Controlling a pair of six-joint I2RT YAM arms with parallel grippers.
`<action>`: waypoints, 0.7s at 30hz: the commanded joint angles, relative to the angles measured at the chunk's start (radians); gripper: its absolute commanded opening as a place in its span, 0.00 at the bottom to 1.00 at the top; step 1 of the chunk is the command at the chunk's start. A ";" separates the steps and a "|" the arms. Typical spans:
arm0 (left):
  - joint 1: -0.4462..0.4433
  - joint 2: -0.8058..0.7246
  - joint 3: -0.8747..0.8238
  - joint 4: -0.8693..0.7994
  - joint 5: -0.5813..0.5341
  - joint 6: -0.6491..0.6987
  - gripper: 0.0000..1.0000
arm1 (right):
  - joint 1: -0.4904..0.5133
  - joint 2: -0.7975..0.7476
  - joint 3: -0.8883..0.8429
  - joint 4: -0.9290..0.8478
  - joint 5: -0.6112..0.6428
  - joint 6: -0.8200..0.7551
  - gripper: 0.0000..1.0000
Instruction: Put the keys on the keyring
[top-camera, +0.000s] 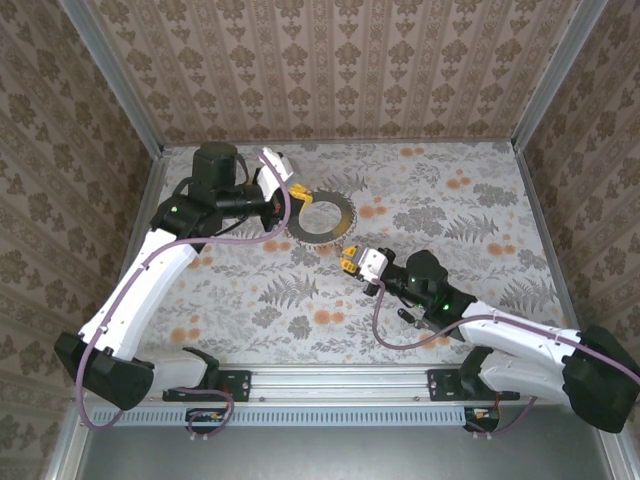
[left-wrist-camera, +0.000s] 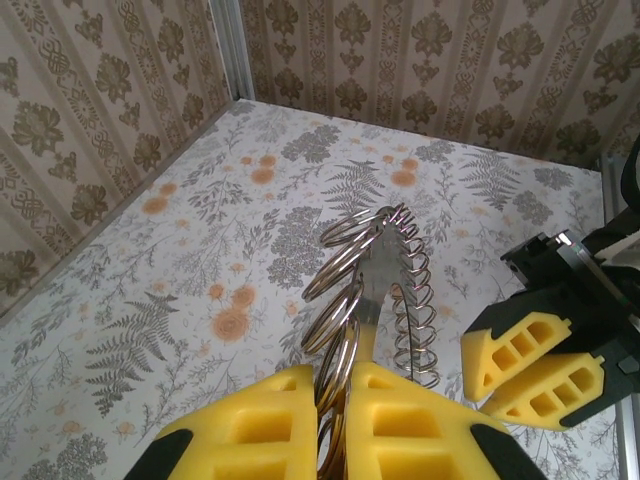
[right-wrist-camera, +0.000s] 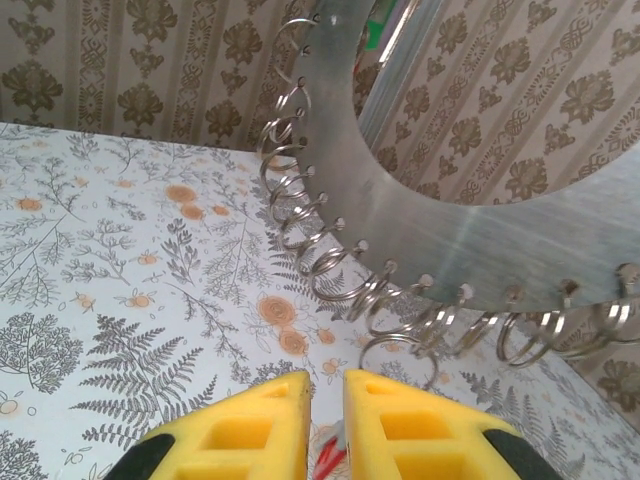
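Clamping the keyring (top-camera: 330, 237) by its far-left rim, the left fingers (top-camera: 297, 190) are closed tight on the metal. In the left wrist view these yellow fingers (left-wrist-camera: 290, 400) press together with the keyring (left-wrist-camera: 375, 270) running edge-on out from between them, lifted off the flowered worktop (left-wrist-camera: 200, 250). The keyring is a broad flat grey band with a large round hole. Many small wire loops (left-wrist-camera: 340, 240) hang through holes along its outer edge.

From above, the keyring sits over the middle of the worktop (top-camera: 450, 200), toward the far side, between the two arms. The right fingers (top-camera: 350, 266) are just beside its near-right edge, with their tips pointing at it but apart from it.

In the right wrist view the right fingers (right-wrist-camera: 275, 410) are almost closed, leaving only a narrow slit. Low in that slit is a bit of red with a grey sliver beside it. It looks like a small red key (right-wrist-camera: 328, 460) lying on the worktop below, though most of it is hidden by the fingers. Above them the keyring (right-wrist-camera: 480, 130) fills the upper right, tilted, with its row of wire loops (right-wrist-camera: 330, 270) hanging down toward the fingertips. None of the loops touches the fingers.

The left wrist view also shows the right fingers (left-wrist-camera: 510, 345) at the right edge, close to the keyring's loops.
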 joint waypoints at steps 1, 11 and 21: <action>-0.008 -0.041 -0.011 0.061 0.021 -0.019 0.00 | 0.008 0.002 0.035 0.052 0.052 0.009 0.19; -0.016 -0.056 0.009 -0.046 -0.013 0.089 0.00 | -0.048 -0.084 0.007 0.007 0.146 -0.070 0.20; -0.019 -0.072 0.022 -0.077 -0.011 0.124 0.00 | -0.111 -0.123 0.024 -0.023 0.023 -0.025 0.21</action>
